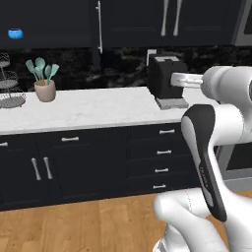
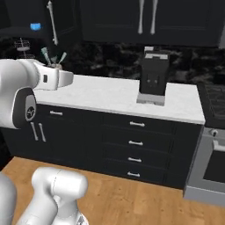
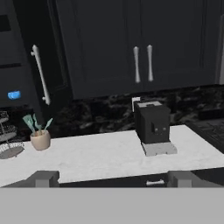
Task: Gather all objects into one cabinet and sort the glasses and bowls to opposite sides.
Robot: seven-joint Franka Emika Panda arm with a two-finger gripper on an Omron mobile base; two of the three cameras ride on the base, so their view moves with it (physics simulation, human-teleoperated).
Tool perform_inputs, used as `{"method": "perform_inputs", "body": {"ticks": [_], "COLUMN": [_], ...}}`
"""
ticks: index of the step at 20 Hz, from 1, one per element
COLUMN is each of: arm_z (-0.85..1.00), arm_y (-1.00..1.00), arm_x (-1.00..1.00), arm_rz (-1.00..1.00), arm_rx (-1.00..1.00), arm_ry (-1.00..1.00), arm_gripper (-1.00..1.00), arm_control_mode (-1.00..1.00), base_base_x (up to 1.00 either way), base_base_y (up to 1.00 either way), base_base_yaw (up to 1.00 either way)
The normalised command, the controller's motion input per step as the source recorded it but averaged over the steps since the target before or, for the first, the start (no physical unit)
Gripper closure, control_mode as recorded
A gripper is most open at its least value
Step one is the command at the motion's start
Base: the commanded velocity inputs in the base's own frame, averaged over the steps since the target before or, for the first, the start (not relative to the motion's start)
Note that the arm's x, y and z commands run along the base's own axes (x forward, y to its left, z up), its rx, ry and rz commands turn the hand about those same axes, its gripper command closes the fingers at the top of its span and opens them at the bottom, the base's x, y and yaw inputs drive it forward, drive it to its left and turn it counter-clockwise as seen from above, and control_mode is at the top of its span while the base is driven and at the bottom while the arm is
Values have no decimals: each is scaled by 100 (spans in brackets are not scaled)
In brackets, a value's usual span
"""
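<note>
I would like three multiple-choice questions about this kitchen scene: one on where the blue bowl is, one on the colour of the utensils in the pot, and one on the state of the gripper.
1. Where is the blue bowl?
A. On the white counter
B. On a shelf in the open cabinet, upper left
C. On the floor

2. What colour are the utensils in the beige pot?
A. Teal
B. Red
C. Yellow

3. In what state is the gripper?
A. Shut on a bowl
B. Shut on nothing
C. Open and empty

Answers:
1 B: the bowl sits high inside the dark cabinet, whose door with the long silver handle is swung open.
2 A: the spoons and spatulas rising from the pot are teal.
3 C: in the hand view the finger tips stand far apart with nothing between them.
</note>
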Motion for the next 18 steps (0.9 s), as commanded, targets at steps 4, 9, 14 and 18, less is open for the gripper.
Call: {"method": "perform_inputs", "body": {"ticks": [4, 9, 14, 18], "arm_z": [0, 0, 0, 0], "arm_y": [0, 0, 0, 0], "arm_x": [0, 0, 0, 0], "arm_rz": [0, 0, 0, 0], "arm_rx": [0, 0, 0, 0], "arm_ry": [0, 0, 0, 0], "arm_gripper": [-100, -100, -100, -100], "arm_control_mode": [100, 100, 100, 100], "base_base_x": [0, -19, -3, 45], "base_base_y": [89, 86, 58, 30], "base_base_yaw": [-7, -7, -2, 0]}}
